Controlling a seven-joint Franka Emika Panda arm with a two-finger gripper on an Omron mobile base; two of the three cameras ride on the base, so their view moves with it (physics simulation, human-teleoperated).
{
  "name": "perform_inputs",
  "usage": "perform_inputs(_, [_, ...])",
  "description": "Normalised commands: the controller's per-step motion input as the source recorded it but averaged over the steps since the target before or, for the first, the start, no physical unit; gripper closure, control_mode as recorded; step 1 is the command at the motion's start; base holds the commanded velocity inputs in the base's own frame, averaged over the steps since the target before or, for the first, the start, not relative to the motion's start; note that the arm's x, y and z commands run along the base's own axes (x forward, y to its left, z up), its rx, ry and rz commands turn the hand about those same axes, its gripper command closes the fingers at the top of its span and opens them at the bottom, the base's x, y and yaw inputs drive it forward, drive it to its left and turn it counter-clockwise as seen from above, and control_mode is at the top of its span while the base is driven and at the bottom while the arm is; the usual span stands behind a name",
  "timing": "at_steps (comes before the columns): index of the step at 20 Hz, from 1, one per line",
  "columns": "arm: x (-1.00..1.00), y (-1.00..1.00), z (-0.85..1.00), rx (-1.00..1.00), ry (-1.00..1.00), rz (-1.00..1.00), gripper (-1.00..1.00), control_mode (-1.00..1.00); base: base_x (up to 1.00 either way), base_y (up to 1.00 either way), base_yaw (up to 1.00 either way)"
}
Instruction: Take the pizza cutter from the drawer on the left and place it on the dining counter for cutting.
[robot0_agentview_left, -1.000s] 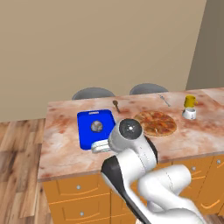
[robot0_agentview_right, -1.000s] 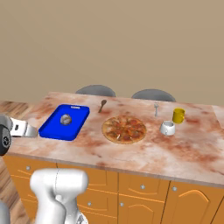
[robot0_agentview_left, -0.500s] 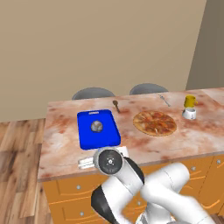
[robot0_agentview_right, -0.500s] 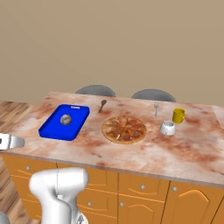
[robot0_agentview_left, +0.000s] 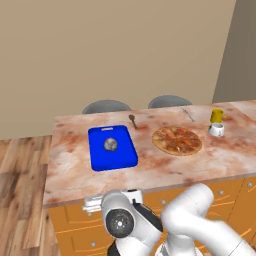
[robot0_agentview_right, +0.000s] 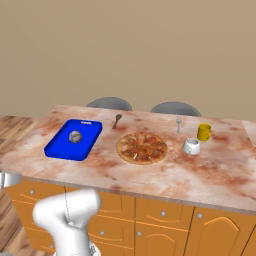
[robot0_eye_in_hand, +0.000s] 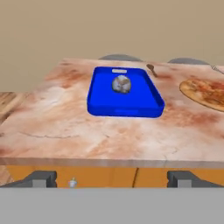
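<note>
The dining counter (robot0_agentview_left: 150, 167) (robot0_agentview_right: 170, 175) (robot0_eye_in_hand: 61, 127) is a pinkish marbled slab on orange cabinets. My gripper (robot0_eye_in_hand: 113, 179) is open and empty, low in front of the counter's near edge and facing the cabinet fronts at the left end. The hand view shows the drawer (robot0_eye_in_hand: 98, 175), an orange front with a small silver knob, shut, just beyond my fingertips (robot0_eye_in_hand: 41, 178). My gripper (robot0_agentview_left: 94, 204) hangs just under the counter lip in the left base view, and my gripper (robot0_agentview_right: 7, 180) sits at the left edge of the right base view. The pizza cutter is hidden.
On the counter lie a blue tray with a grey round object, a pizza (robot0_agentview_left: 177, 140), a wooden spoon (robot0_agentview_left: 132, 120), a silver utensil (robot0_agentview_left: 188, 115), a yellow cup (robot0_agentview_left: 217, 116) and a white bowl (robot0_agentview_left: 216, 130). Two grey chairs (robot0_agentview_left: 106, 106) stand behind. Wooden floor (robot0_agentview_left: 20, 175) lies left.
The arm has swung down from above the counter's left part to below its front edge, facing the cabinet fronts. The gripper has stayed open.
</note>
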Motion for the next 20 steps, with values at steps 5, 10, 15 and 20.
perform_inputs(5, [-0.01,0.0,-0.46,0.08,-0.18,0.0,-1.0,-1.0,0.0,0.0,0.0])
perform_inputs(10, [0.0,0.0,-0.46,0.06,-0.22,0.0,-1.0,-1.0,0.0,0.0,0.0])
perform_inputs(15, [0.0,0.0,-0.49,0.02,-0.22,0.0,-1.0,-1.0,0.0,0.0,0.0])
perform_inputs(20, [0.0,0.03,-0.45,0.0,-0.19,0.0,-1.0,-1.0,0.0,0.0,0.0])
